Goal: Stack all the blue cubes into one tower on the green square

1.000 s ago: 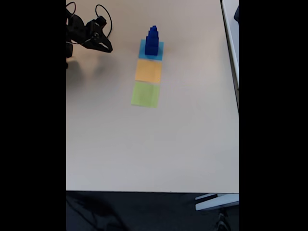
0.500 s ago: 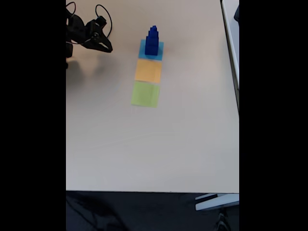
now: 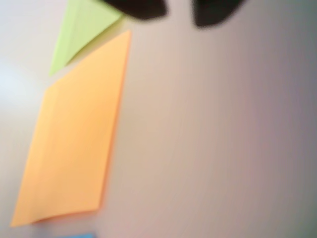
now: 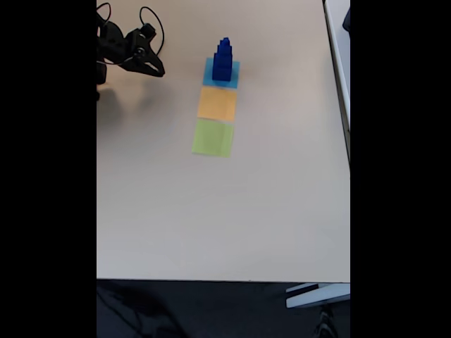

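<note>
Fixed view: pale table (image 4: 211, 225), dark floor (image 4: 197, 310).

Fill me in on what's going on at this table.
A small black robot arm sits at the table's far left corner in the fixed view, its gripper holding nothing. The blue cubes stand as a tower on the light-blue square, not the green square. The orange square lies between.

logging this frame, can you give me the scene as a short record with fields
tower: blue cubes stacked in a tapering column on the light-blue square
green square: bare, at the near end of the row in the fixed view
orange square: bare, between the other two
hand: left of the tower, apart from it, holding nothing
table: pale
</note>
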You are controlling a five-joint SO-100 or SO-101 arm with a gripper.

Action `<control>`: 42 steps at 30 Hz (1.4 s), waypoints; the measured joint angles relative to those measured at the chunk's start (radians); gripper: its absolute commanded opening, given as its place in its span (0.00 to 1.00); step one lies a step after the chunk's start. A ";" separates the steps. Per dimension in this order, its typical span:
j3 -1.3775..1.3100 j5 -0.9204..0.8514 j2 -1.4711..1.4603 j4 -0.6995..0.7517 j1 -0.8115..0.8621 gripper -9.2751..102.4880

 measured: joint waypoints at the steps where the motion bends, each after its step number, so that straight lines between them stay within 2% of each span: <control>1: 0.000 0.000 0.000 0.000 0.000 0.08; 31: 0.000 0.000 0.000 0.000 0.000 0.08; 42: 0.000 0.063 0.000 0.000 0.034 0.08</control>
